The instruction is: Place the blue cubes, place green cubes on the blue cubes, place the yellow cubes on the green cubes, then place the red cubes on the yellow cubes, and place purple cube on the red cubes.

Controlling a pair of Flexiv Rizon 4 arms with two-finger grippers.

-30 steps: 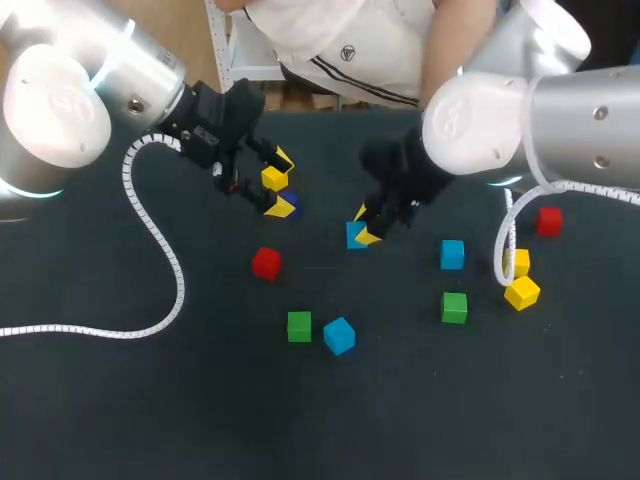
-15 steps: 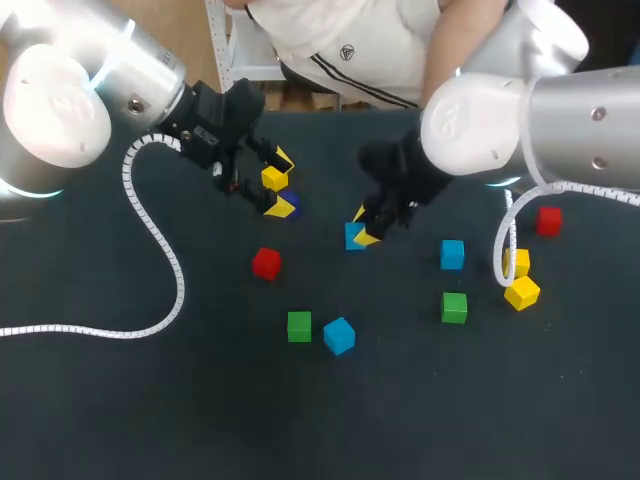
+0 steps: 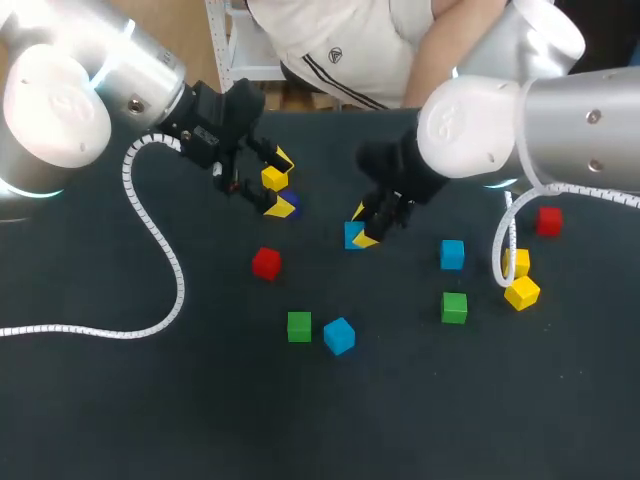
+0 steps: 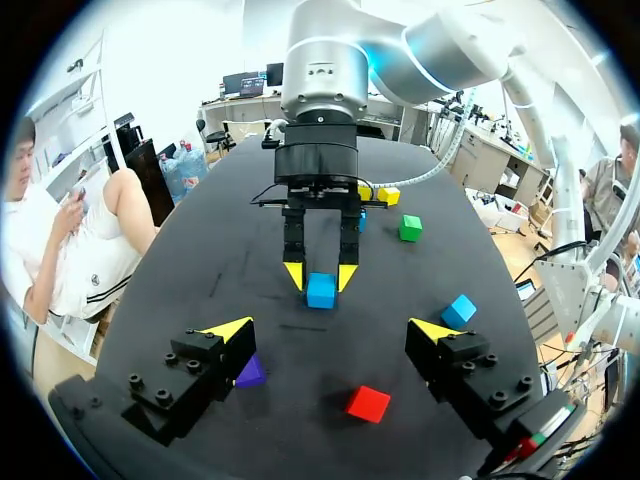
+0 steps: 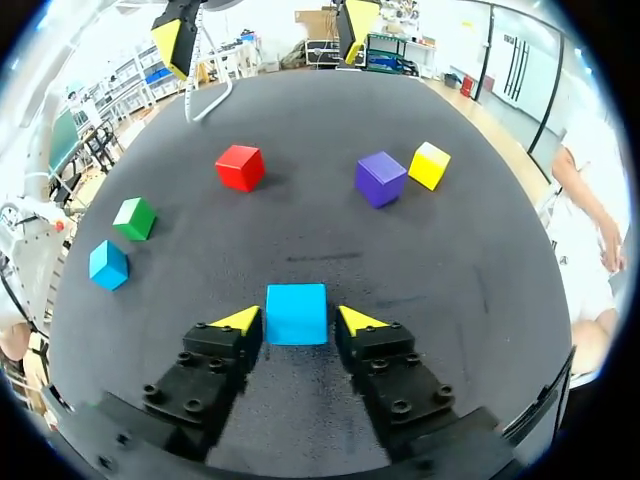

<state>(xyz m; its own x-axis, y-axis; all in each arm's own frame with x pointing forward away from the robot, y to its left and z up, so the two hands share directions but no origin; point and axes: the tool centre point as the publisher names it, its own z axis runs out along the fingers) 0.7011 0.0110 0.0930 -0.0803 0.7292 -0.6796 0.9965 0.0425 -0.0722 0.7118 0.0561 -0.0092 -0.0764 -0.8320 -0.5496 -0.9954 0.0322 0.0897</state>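
Your right hand (image 5: 299, 320) straddles the blue cube (image 5: 296, 308) near the middle of the table (image 3: 150, 400). Its fingers are opening beside two opposite faces, not clamped on them. Your left hand (image 4: 331, 329) hangs spread wide toward the far edge, with the purple cube (image 4: 250, 372) just beside one finger, so the right arm is the nearer one for this placement.

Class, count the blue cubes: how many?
3: first blue cube at the right gripper; second blue cube beyond one green cube; third blue cube beside the other green cube. More may be hidden.
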